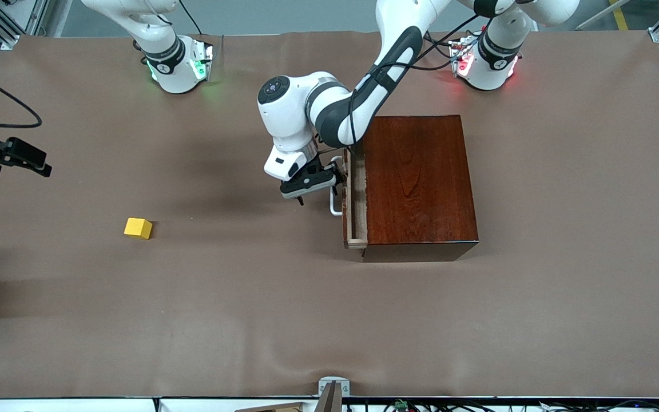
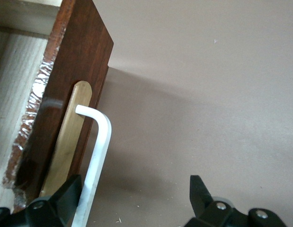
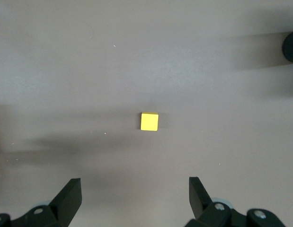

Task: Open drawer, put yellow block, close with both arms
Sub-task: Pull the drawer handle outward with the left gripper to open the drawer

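Two arms split the job: the left gripper [image 1: 313, 182], fingers apart, straddles the handle [image 1: 335, 203] of the barely open drawer [image 1: 354, 200]; the right gripper [image 3: 132, 201], spread wide, hangs above the yellow block [image 1: 138, 228] lying toward its end.

text: none readable | labels: none | signs: none

The left arm [image 1: 386, 63] reaches in from its red-lit base, elbow bent, wrist turned down, and its left gripper [image 1: 312, 182] sits low with fingers [image 2: 66, 196] spread apart. The right gripper [image 3: 134, 201] hangs high, pointing straight down, its jaws wide open.
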